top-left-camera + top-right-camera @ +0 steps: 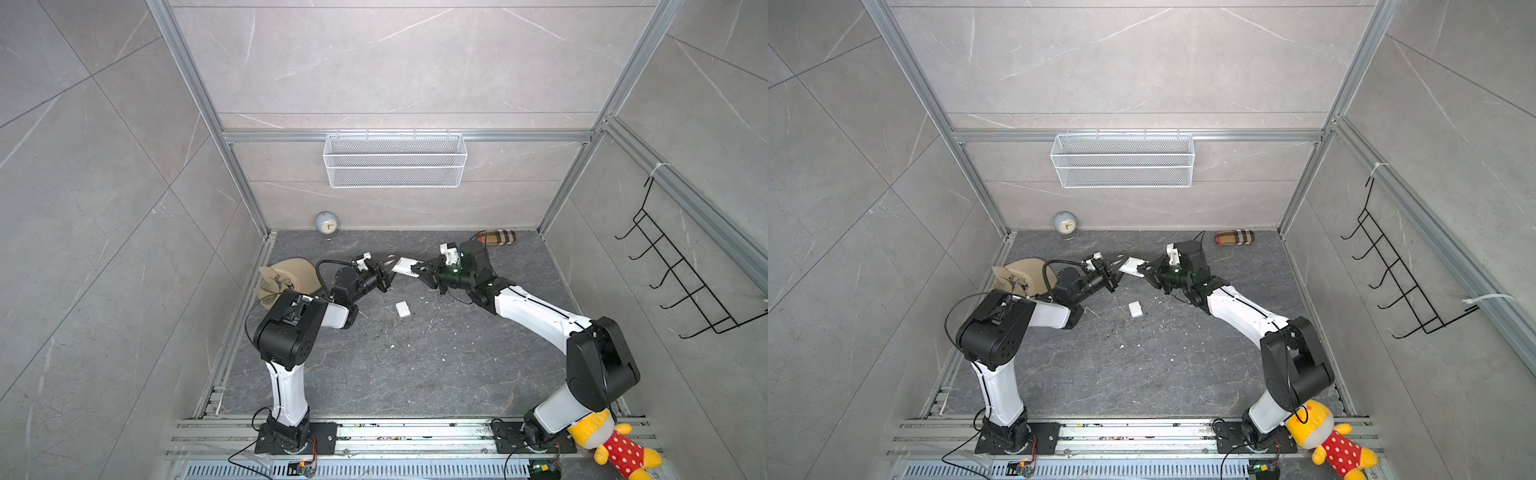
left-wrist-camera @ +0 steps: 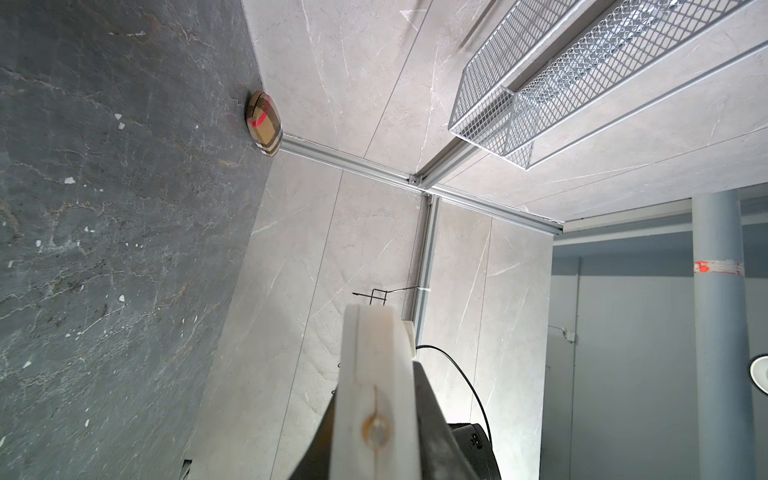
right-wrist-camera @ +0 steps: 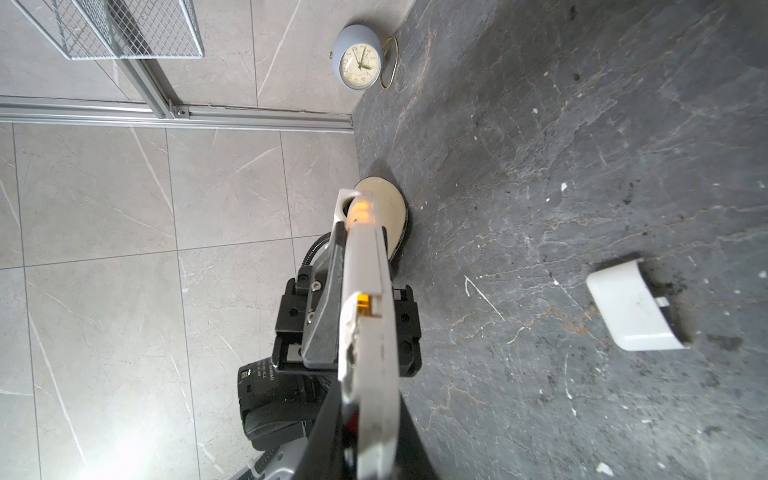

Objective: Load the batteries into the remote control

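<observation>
Remote (image 1: 402, 266) held in mid-air, upper centre of both top views
One end is clamped by the left gripper (image 1: 390, 267), the other by the right gripper (image 1: 419, 269). It could get twisted or dropped if pulled unevenly. A bit of an orange battery can be seen in it, and the cover (image 1: 402, 309) is parked lower down.

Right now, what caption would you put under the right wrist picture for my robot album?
Edge-on remote control held above the dark tabletop, its loose white cover lying nearby.

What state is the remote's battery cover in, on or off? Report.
Off: the cover lies loose on the table, apart from the raised remote control.
</observation>
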`<action>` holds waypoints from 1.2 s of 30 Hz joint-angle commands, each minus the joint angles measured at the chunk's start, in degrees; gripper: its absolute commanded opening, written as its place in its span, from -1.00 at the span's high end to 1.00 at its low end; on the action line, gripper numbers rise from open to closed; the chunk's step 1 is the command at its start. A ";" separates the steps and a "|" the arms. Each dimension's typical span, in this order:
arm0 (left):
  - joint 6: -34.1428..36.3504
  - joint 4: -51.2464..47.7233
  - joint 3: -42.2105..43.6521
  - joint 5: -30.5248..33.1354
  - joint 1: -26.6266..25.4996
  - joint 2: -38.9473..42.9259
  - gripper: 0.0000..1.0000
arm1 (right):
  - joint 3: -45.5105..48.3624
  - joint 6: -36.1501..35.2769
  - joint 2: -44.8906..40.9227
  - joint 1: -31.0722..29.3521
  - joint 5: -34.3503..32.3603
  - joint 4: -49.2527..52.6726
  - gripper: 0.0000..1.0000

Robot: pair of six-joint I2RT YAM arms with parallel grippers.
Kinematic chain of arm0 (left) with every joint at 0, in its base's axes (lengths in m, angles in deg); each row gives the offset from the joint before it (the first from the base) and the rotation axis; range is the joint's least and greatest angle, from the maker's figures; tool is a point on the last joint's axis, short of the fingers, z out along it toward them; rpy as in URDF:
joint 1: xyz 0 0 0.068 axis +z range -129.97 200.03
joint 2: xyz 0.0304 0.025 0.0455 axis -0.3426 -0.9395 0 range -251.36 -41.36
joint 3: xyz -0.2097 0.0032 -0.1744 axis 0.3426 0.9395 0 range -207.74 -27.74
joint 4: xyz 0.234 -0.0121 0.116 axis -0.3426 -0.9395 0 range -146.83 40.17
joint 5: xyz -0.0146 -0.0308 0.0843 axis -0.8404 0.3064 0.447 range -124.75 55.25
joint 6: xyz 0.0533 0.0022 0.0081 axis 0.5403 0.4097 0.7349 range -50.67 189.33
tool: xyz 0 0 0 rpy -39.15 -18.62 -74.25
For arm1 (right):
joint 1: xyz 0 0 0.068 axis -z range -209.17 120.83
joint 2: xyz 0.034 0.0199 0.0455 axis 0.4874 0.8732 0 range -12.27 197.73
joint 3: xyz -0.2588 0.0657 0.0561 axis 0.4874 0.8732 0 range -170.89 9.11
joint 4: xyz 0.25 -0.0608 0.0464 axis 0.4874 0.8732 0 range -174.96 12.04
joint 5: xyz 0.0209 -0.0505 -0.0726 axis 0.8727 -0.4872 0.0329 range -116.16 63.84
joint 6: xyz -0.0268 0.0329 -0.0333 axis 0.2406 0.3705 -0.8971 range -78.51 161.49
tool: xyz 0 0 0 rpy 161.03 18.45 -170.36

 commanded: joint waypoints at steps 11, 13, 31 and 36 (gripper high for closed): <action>8.18 0.98 9.30 -5.40 3.58 6.11 1.00 | -9.11 -21.97 -5.02 0.25 -2.81 26.25 -0.17; 9.46 1.08 12.04 -8.09 5.92 6.75 1.00 | -9.79 -25.38 -6.73 0.22 -4.27 29.84 -0.21; 37.18 0.81 26.47 -5.22 16.88 6.42 1.00 | 6.33 -26.82 -4.59 -13.71 -21.44 22.08 -0.15; 47.13 2.48 28.49 -7.90 18.58 6.67 1.00 | 5.25 -25.97 1.87 -16.19 -22.84 17.43 -0.14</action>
